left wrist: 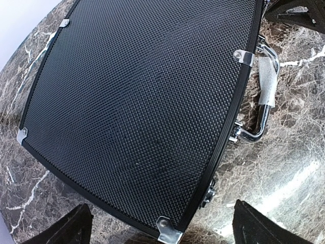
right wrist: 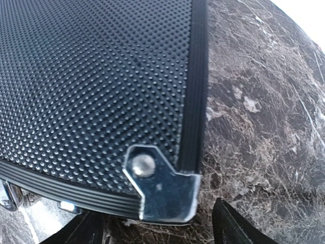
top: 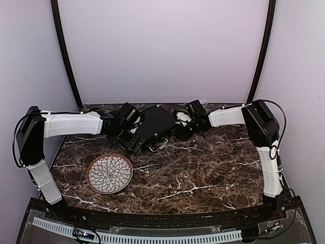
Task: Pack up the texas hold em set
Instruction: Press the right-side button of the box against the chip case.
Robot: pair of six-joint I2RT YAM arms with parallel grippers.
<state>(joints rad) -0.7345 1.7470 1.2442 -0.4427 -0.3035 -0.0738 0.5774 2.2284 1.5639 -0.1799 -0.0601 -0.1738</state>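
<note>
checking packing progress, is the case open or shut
Shut: the case lies flat, lid meeting base along the handle edge, no inside showing.

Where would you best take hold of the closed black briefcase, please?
Grip the chrome handle on the black briefcase, coming from its near long edge: it bows clear of the wall, leaving a gap for a finger, while the flat shell looks too wide.

I see black hard briefcase (top: 155, 126), lid shut, lying flat and skewed at far middle of marble table (top: 203, 173). Dimpled black top, silver corner caps (right wrist: 162, 188), chrome handle (left wrist: 264, 101) along one edge.
</note>
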